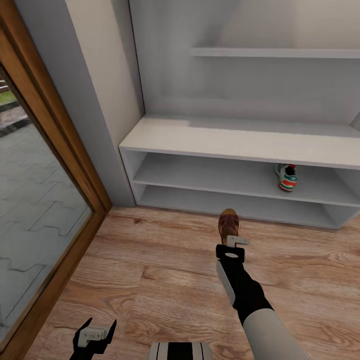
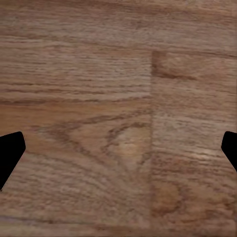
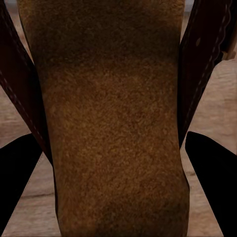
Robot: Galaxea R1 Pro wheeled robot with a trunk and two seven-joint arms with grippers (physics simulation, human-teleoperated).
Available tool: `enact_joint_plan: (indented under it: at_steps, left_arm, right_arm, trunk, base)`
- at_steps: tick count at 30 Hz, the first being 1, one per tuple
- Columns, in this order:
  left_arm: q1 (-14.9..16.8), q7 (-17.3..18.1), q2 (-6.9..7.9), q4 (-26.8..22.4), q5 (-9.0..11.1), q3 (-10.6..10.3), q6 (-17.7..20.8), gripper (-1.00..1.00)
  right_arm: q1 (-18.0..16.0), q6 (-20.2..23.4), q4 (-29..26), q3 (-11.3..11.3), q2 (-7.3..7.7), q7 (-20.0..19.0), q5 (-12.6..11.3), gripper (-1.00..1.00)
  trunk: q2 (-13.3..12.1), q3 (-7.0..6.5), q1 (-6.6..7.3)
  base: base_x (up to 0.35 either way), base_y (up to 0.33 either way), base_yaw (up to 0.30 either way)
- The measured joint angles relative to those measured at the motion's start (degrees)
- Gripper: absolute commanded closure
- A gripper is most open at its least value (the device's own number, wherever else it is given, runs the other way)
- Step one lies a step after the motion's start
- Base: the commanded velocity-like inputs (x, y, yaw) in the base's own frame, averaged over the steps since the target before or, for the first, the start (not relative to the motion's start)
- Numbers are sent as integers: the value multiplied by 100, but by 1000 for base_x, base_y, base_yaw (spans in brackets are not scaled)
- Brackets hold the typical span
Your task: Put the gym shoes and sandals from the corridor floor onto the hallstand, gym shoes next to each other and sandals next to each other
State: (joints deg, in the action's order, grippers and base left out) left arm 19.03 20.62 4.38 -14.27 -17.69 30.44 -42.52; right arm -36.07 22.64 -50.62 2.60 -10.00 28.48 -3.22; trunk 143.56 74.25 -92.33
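- Head view: the light grey hallstand (image 1: 240,142) stood against the wall at the 12 to 3 o'clock side, with a wide bench top, two open shelf levels beneath it and a floating shelf (image 1: 275,52) higher on the back panel.
- One white gym shoe (image 1: 286,177) with green stripes and a red-orange heel patch sat on the upper open shelf level, toward 3 o'clock, its heel facing outward.
- The right arm reached forward from 5 o'clock, and the right gripper (image 1: 231,239) was clenched on the rear end of a brown sandal (image 1: 228,223), held just in front of the lowest shelf level, over the wood-grain corridor floor (image 1: 150,260). Whether the sandal touched the floor could not be told.
- The left gripper (image 1: 93,336) hung low at 7 o'clock, its dark fingers spread apart and grasping nothing.
- A wood-framed glass door (image 1: 45,200) filled the 9 o'clock side, with grey paving visible through it.
- Left wrist view: brown floor planks (image 2: 118,113) lay beneath the camera, and the two black fingertips (image 2: 10,153) showed at opposite edges, well apart, with nothing between them.
- Right wrist view: the sandal's tan footbed (image 3: 111,123) lay squarely between the black fingertips (image 3: 17,182), which pressed in on either side of it, with dark maroon straps (image 3: 202,69) running along both flanks and pale floor behind.
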Motion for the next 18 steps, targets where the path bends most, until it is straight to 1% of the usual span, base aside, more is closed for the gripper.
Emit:
enact_joint_plan:
  at_steps: [4, 14, 18]
  left_arm:
    - [0, 2, -1, -1, 0, -5, 0, -100]
    - [-1, 9, -5, -2, -3, -8, -1, -100]
    - [0, 11, -5, 3, 0, -9, 0, -100]
  right_arm:
    - [-3, 4, 9, 43, 0, 5, -2, 100]
    - [-9, 6, -34, 55, 0, 7, -2, 100]
    - [-11, 11, -311, 56, 0, 9, 7, 100]
  trunk:
    - [0, 0, 0]
    - [0, 0, 1]
    - [0, 0, 1]
  base:
    - [29, 158, 0]
    - [82, 284, 0]
    - [40, 164, 0]
